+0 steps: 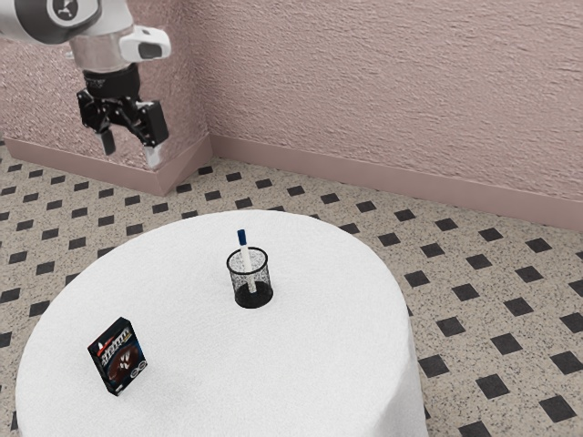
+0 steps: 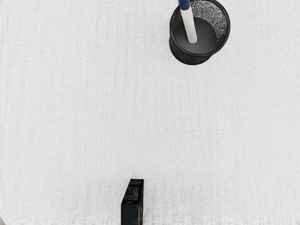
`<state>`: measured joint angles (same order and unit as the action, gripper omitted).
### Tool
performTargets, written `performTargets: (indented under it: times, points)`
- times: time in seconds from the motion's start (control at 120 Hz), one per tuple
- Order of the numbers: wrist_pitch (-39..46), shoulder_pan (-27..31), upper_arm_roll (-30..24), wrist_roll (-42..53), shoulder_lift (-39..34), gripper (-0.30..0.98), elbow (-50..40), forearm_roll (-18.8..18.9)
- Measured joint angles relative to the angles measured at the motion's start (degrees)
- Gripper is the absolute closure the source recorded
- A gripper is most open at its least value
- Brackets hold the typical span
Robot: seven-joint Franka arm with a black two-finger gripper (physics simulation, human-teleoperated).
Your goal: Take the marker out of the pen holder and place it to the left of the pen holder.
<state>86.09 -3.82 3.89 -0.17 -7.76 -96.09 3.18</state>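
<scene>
"So, which step is this?"
"The approach, I judge: the fingers [image 1: 153,155] stand apart, and the marker [image 2: 189,24] leans inside the pen holder [image 2: 191,59], well below them."
"And next?"
"Line them up over its blue end [image 1: 242,238], descend, then close. Its exact tilt is hard to judge here."

Above its black wrist [image 1: 111,84], the white arm [image 1: 20,23] has a silvery collar [image 1: 102,56], a white block [image 1: 138,40] and a dark disc [image 1: 60,13] with pale markings.

Dark box [image 1: 118,357] upright on the white-covered desk [image 1: 209,364]. Checkered floor [image 1: 492,346] below; pink textured wall [image 1: 392,91] behind.
</scene>
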Motion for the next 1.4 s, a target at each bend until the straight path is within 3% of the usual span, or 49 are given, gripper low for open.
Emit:
performTargets:
  times: [0.1, 0.183, 0.3, 0.85, 1.4]
  points:
    - [-1.02, -0.29, 0.03, -0.08, 0.32, 0.0, -0.15, 0.61]
    - [-0.53, -0.45, 0.11, -0.15, 6.23, 0.0, 4.11, 0.98]
    - [1.69, -0.5, 0.1, -0.27, 13.62, 0.0, 5.45, -1.97]
    - [26.77, -2.52, 0.37, -0.5, 32.16, 0.0, 3.13, -3.84]
    - [34.36, -2.0, 0.79, -0.34, 36.06, 0.0, 5.12, -4.28]
